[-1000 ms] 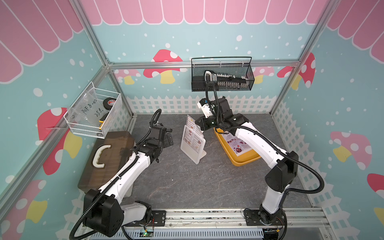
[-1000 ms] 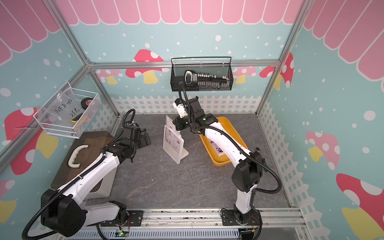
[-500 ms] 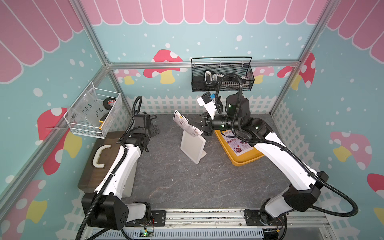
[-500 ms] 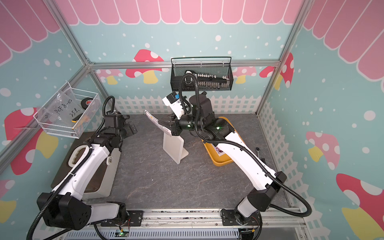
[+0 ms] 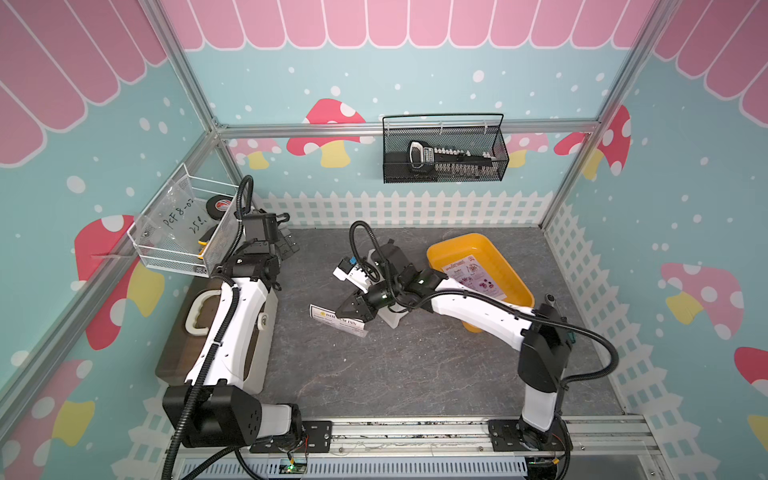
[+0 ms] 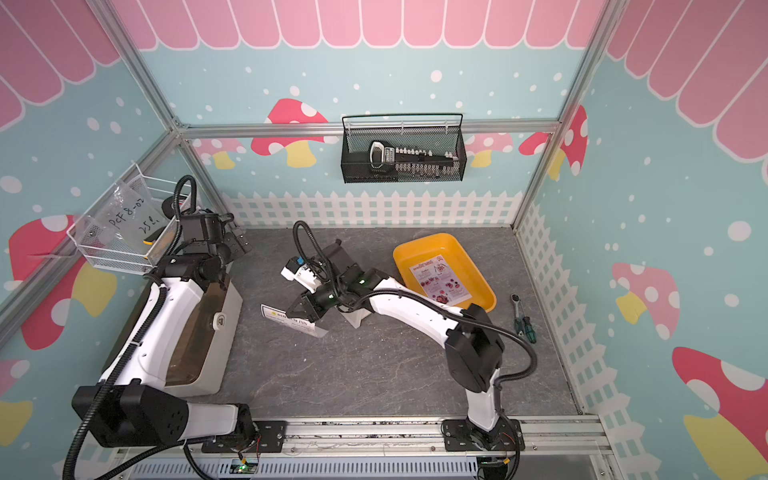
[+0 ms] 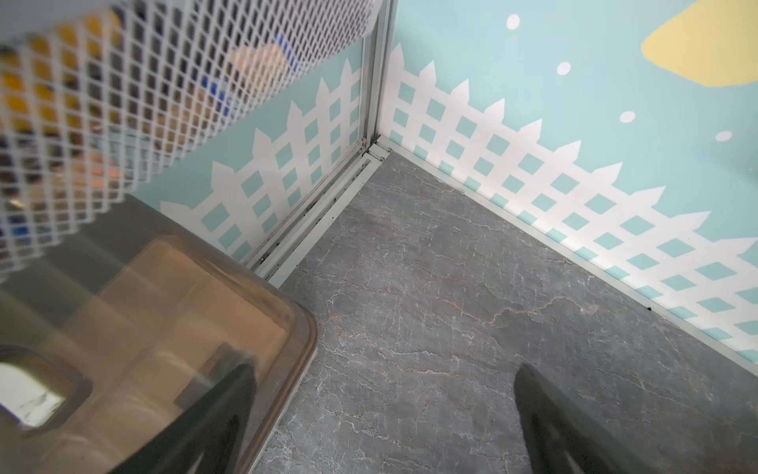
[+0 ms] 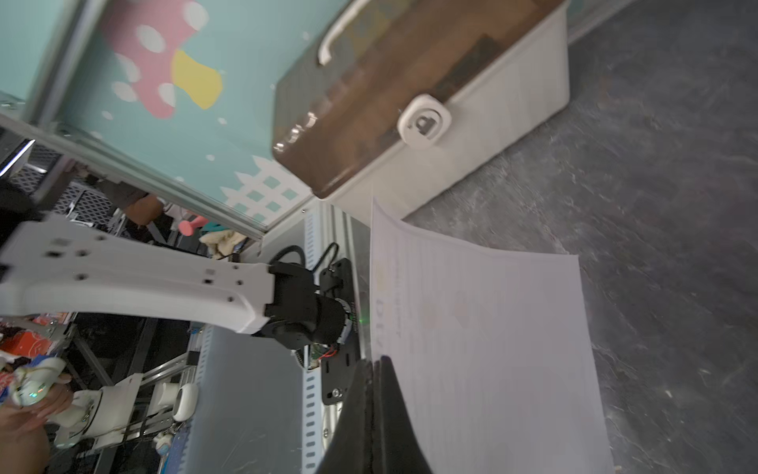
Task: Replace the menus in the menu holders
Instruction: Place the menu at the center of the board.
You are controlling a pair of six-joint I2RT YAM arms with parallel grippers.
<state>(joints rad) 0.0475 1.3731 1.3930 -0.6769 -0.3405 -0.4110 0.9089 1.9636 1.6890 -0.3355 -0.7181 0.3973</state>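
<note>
The DIM SUM INN menu (image 5: 338, 322) is near the centre of the surface (image 5: 374, 374), its edge pinched between the right fingers (image 8: 357, 418). The menu holder (image 6: 356, 319) stands just beside it, toward 3 o'clock. The SPECIAL MENU sheet (image 5: 473, 276) lies in the yellow tray (image 5: 453, 243) at 2 o'clock. The left fingers (image 7: 545, 410) are spread and empty at 10 o'clock.

Right jaws pinch the DIM SUM INN menu (image 6: 286, 320) beside the holder (image 6: 356, 319)

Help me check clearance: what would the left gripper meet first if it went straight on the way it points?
Probably the grey tabletop near the back corner, since the open left gripper tilts down; the fence-printed back wall lies beyond. Depth is unclear.
</note>
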